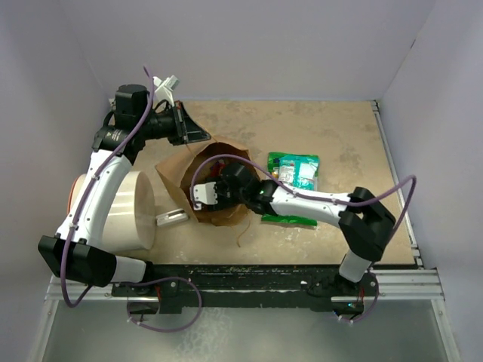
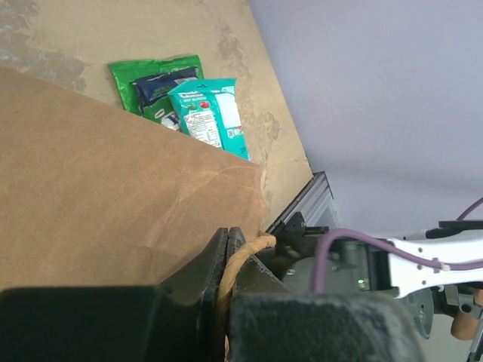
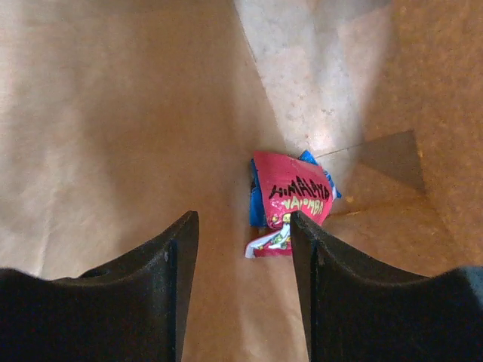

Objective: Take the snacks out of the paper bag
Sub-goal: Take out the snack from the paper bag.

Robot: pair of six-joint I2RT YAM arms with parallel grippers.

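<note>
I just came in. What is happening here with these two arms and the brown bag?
The left pincer is shut on the twisted handle of the paper bag. The right pincer is inside the bag, open, above a red packet lying on a blue packet at the bottom. A green packet and a teal packet already lie on the table outside.

Paper bag (image 2: 113, 188): matt kraft, creased; red pkt (image 3: 294, 197) glossy foil.

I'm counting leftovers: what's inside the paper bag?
A red packet lies atop a blue packet on the bag floor. Anything beneath them or behind the creased walls is hidden.
</note>
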